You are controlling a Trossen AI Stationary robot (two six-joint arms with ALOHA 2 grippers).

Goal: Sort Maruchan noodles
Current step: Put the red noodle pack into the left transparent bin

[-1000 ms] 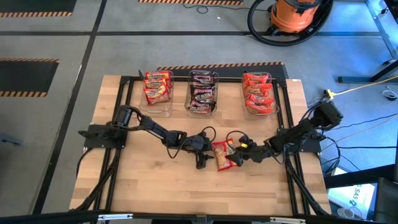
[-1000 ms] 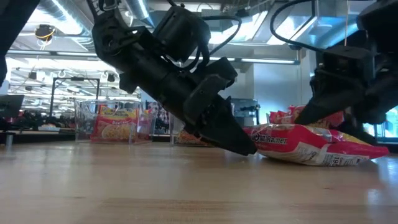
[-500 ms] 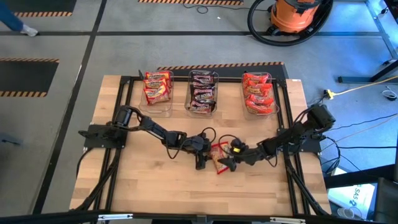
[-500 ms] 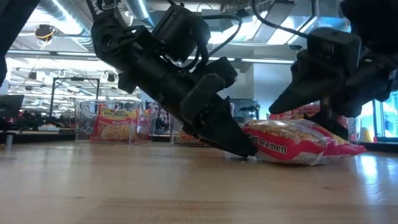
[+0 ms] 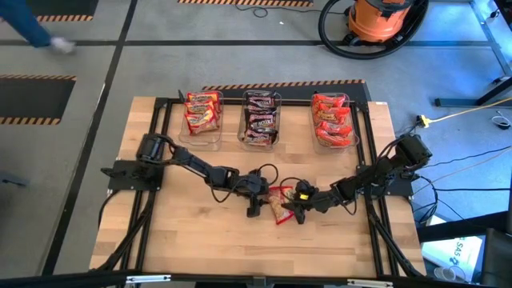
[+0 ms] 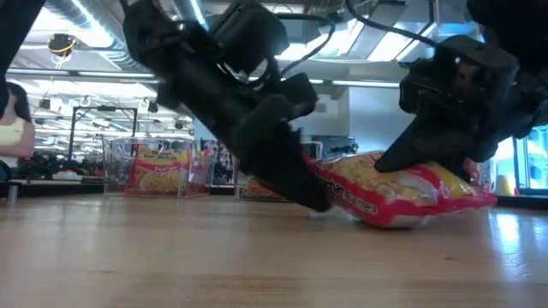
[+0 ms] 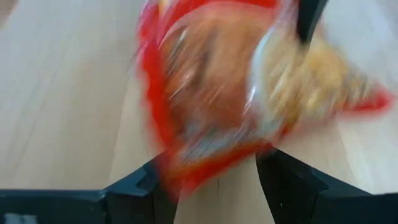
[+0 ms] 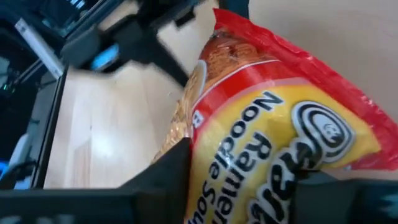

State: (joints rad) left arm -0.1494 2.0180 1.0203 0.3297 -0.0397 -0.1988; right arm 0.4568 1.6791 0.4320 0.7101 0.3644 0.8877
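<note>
Three clear plastic tubs [image 5: 262, 120] are sitting in a row along the far edge of the wooden table [image 5: 176, 240]. Beyond the table, an orange vacuum [image 5: 378, 18] is standing on the grey floor, its black hose [image 5: 332, 36] curling alongside.

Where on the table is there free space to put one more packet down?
Bare wood lies along the table's near edge, below both arms, and between the three tubs and the arms. It is crowded at the centre, where the left gripper and right gripper meet around the red-orange packet.
</note>
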